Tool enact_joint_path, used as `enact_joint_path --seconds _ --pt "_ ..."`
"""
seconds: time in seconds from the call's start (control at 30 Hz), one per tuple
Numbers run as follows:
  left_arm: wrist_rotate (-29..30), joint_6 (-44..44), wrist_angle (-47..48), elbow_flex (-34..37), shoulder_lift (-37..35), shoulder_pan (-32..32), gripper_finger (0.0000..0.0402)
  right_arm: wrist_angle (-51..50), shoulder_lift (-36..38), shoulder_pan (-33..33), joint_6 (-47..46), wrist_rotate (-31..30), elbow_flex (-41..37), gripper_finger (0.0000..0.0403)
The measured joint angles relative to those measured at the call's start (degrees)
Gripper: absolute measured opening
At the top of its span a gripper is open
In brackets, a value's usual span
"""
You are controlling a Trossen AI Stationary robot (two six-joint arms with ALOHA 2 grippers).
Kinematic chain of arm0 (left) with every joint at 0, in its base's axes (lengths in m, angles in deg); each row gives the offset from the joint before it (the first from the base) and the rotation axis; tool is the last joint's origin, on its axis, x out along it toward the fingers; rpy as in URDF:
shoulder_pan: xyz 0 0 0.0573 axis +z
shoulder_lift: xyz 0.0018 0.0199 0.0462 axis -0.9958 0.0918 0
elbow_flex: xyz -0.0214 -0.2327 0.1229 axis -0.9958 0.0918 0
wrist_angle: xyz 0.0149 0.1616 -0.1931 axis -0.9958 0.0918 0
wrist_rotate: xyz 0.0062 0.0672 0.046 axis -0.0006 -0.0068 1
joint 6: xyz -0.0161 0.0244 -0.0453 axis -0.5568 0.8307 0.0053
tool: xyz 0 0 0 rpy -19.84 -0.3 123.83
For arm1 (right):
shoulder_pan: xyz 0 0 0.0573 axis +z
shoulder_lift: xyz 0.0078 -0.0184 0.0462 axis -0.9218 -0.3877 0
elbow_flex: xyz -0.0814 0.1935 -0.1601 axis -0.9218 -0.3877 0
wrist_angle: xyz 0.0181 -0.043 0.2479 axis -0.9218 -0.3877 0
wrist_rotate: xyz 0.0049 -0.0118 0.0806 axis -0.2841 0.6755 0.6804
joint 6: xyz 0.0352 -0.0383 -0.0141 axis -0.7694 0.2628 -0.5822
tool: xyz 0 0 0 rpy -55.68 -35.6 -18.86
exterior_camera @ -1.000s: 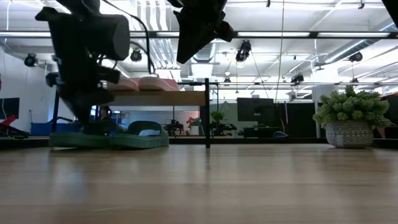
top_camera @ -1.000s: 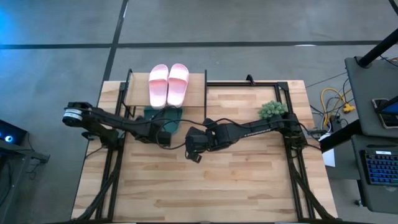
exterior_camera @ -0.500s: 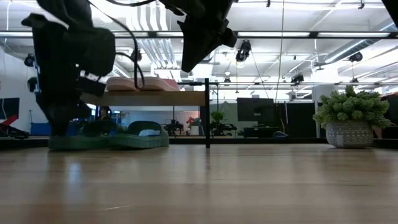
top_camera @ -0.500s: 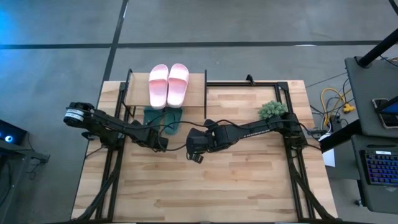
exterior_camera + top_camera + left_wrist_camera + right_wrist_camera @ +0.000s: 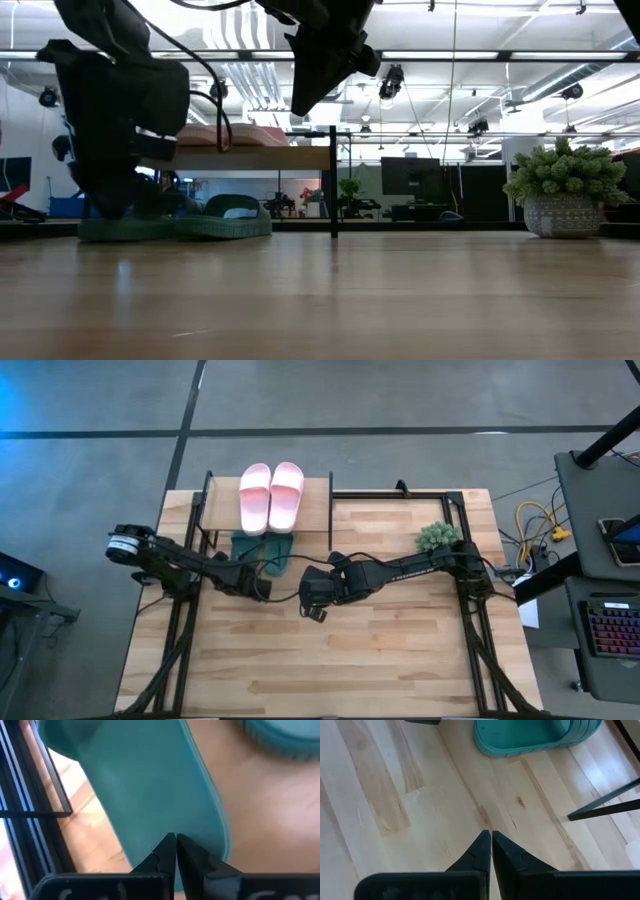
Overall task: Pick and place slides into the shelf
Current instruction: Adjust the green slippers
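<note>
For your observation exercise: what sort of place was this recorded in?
Probably a robotics lab or workshop: exposed ceiling ducts and strip lights above, a monitor behind, a keyboard on a side desk, and bare concrete floor around the table.

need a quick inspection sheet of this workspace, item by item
surface: light wooden table, mostly bare toward the front.
job's things: two pink slides lie side by side on the shelf top board; two green slides sit under it at table level.
clutter: small potted plant near the far right of the table.
grippers: left gripper fingers shut and empty, above a green slide's edge; right gripper fingers shut and empty over bare wood.
cables: black cables run along both arms; yellow cables lie off the table to the right.
surroundings: grey floor, a keyboard on a side desk, room with monitors behind.
</note>
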Motion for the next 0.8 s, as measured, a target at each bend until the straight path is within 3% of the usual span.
enact_joint_path --seconds 0.4,0.8 --pt "5.68 4.55 -5.81 -1.23 0.95 3.23 0.0004 0.11 0.0 -0.01 -0.24 0.01 0.0 0.0009" --pt "0.25 4.35 6.42 -7.5 -7.65 0.33 0.0004 0.15 0.0 0.0 -0.21 0.01 0.0 0.0009"
